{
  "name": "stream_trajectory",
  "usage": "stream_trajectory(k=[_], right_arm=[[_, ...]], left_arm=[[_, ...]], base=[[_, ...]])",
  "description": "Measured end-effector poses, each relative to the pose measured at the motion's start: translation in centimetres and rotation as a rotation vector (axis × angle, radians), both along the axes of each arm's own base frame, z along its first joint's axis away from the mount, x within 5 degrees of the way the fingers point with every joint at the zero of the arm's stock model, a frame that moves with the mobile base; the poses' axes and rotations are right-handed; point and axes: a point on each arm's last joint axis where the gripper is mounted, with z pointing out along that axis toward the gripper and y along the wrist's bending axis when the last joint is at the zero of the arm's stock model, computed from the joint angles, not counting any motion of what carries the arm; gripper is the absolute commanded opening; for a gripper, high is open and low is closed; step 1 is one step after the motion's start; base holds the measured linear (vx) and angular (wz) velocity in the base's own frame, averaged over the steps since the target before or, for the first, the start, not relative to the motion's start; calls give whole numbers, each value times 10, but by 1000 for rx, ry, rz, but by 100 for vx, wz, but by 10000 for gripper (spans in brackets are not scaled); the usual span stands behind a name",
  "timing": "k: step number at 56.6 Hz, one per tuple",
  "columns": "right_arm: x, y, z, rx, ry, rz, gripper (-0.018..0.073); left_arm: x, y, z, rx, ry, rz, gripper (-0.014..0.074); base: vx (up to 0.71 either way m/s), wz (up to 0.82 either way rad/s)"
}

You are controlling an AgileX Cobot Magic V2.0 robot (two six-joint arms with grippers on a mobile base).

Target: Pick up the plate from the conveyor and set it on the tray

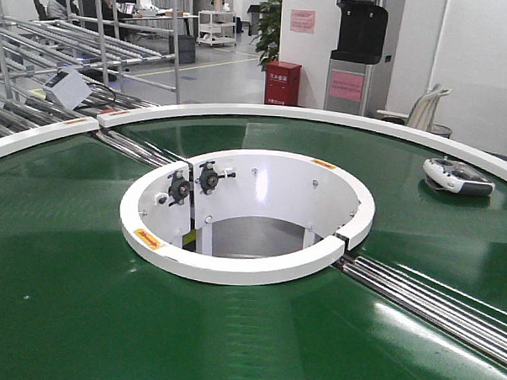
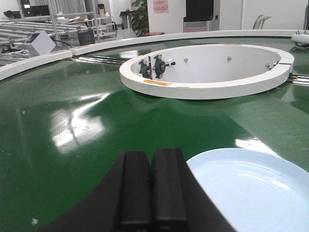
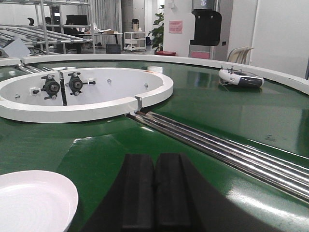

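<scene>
- The pale plate (image 2: 251, 193) lies flat on the glossy green conveyor (image 1: 65, 274), on the near side of the belt and well short of the white centre ring (image 1: 242, 269)
- The left gripper (image 2: 152, 191) hovers low just left of the plate, black fingers pressed together with nothing between them
- The right gripper (image 3: 154, 193) is on the plate's other side, fingers likewise clamped on nothing
- The plate lies between the two, gripped by neither
- Steel rollers (image 3: 217, 145) cross ahead of the right gripper, and a grey-and-white handset (image 3: 240, 77) rests on the far belt

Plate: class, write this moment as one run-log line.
plate on conveyor, ungrasped | left gripper shut, empty | right gripper shut, empty | stage: pre-grasp
</scene>
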Motion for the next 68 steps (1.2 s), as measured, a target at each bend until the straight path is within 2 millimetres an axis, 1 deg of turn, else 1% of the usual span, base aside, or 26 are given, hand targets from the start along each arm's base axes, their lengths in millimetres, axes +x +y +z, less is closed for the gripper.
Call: stream_trajectory(k=[29, 38, 44, 48, 51, 52, 54, 55, 58, 59, 60, 61, 62, 63, 64, 65, 66, 67, 68], right_arm=[[0, 0, 0, 0, 0, 0, -12], [0, 0, 4, 2, -41, 1, -12], [-1, 0, 10, 7, -107, 3, -12], [-2, 0, 16, 21, -179, 4, -12], [-3, 0, 25, 38, -202, 4, -12], [-4, 0, 31, 38, -212, 4, -12], [-8, 0, 48, 47, -239, 5, -12], [-10, 0, 54, 47, -242, 5, -12], [-17, -1, 89, 49, -284, 6, -12], [-18, -1, 98, 49, -294, 7, -12], [-20, -1, 110, 48, -292, 7, -12], [-20, -1, 122, 45, -294, 6, -12], [-20, -1, 130, 40, -292, 5, -12], [-20, -1, 142, 39, -288, 5, -12], [-18, -1, 153, 39, -279, 5, -12], [-17, -1, 160, 39, -273, 5, -12], [-14, -1, 170, 38, -260, 5, -12], [-10, 0, 179, 37, -246, 4, -12], [-8, 0, 184, 37, -236, 4, -12]], left_arm=[[0, 0, 0, 0, 0, 0, 3], [0, 0, 0, 0, -1, 0, 3], [0, 0, 5, -8, -58, 1, 3], [0, 0, 14, -66, -159, 1, 3], [-2, 1, 25, -162, -220, -2, 3], [-2, 1, 29, -179, -230, -4, 3], [-5, 1, 43, -216, -265, -9, 3], [-7, 1, 52, -223, -287, -12, 3], [-15, 2, 86, -223, -358, -19, 3], [-17, 2, 99, -217, -378, -21, 3], [-19, 2, 107, -211, -388, -21, 3], [-20, 2, 120, -199, -404, -21, 3], [-21, 2, 128, -192, -412, -20, 3], [-21, 2, 140, -179, -422, -19, 3], [-17, 2, 148, -165, -412, -17, 3], [-18, 2, 160, -158, -428, -17, 3], [-13, 1, 167, -144, -412, -14, 3], [-10, 1, 178, -136, -410, -14, 3], [-5, 1, 188, -123, -401, -12, 3]], base=[[0, 0], [0, 0], [0, 0], [0, 0], [0, 0], [0, 0], [0, 0], [0, -1], [0, -1], [0, 0], [0, 0], [0, 0], [0, 0], [0, 0], [0, 0], [0, 0], [0, 0], [0, 0], [0, 0]])
